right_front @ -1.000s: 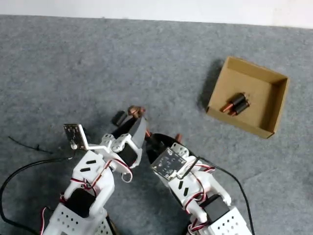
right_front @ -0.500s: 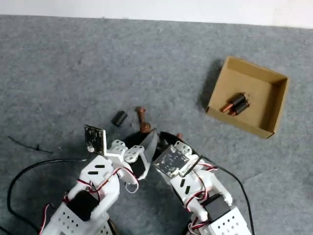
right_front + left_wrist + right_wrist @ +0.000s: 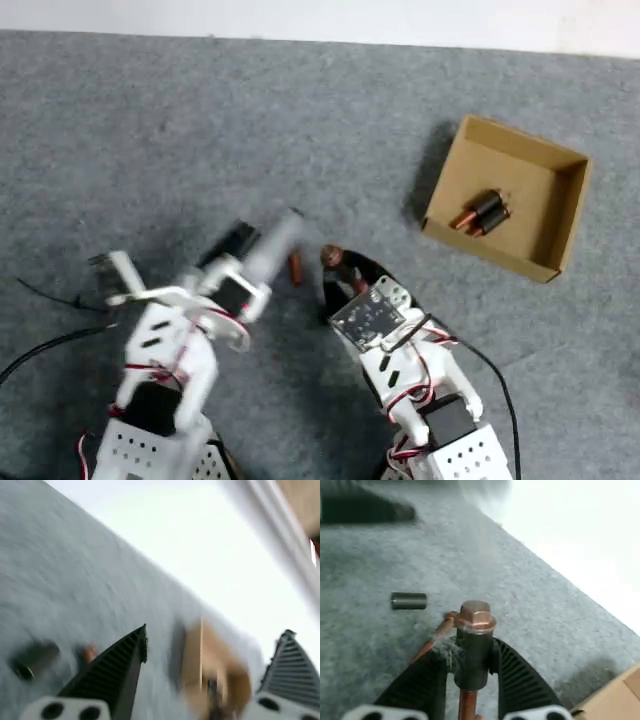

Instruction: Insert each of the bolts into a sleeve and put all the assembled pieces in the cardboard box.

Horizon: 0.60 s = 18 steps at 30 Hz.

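My right gripper (image 3: pixel 340 275) (image 3: pixel 472 655) is shut on a black sleeve with a copper bolt (image 3: pixel 475 616) through it, held upright well above the carpet. A loose copper bolt (image 3: pixel 295 268) (image 3: pixel 435 640) lies right beside it. A loose black sleeve (image 3: pixel 409 601) (image 3: pixel 32 657) lies a little farther off, near the left gripper (image 3: pixel 272 238) (image 3: pixel 215 632), which hangs open and holds nothing. The cardboard box (image 3: pixel 560 200) (image 3: pixel 200 665) sits at the right with assembled pieces (image 3: pixel 482 212) inside.
Grey carpet covers the table up to a white strip along the far edge. A thin black cable (image 3: pixel 50 298) lies at the left. The two arm bases stand well apart at the near edge.
The left arm has swung up and away to the left, out from beside the right gripper. The right gripper has moved slightly forward with its bolt and sleeve.
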Motion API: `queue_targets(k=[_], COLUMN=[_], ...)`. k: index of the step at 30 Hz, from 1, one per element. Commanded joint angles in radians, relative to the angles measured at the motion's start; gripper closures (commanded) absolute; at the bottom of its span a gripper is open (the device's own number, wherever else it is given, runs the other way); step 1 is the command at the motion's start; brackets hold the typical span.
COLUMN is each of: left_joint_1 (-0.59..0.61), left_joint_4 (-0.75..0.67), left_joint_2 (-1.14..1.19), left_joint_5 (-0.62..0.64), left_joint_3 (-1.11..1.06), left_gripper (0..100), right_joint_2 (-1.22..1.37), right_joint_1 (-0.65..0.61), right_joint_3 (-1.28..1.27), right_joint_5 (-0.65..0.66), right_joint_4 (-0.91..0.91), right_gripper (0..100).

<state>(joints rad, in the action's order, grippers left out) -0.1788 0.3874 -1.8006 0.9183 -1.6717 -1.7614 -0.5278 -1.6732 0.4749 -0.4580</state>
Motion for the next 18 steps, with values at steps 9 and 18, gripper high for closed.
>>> queue_targets(k=[9,18], left_joint_1=[0.151,0.151], left_joint_4=[-0.086,-0.086], left_joint_2=[-0.012,-0.008], left_joint_5=[-0.018,-0.018], left_joint_3=[-0.024,-0.024], left_gripper=[91,97], right_joint_2=[-0.001,0.012], right_joint_1=[0.444,0.625], right_joint_3=[-0.120,0.022], right_joint_5=[-0.272,-0.292], right_joint_4=[0.107,0.108], right_gripper=[99.4,99.4])
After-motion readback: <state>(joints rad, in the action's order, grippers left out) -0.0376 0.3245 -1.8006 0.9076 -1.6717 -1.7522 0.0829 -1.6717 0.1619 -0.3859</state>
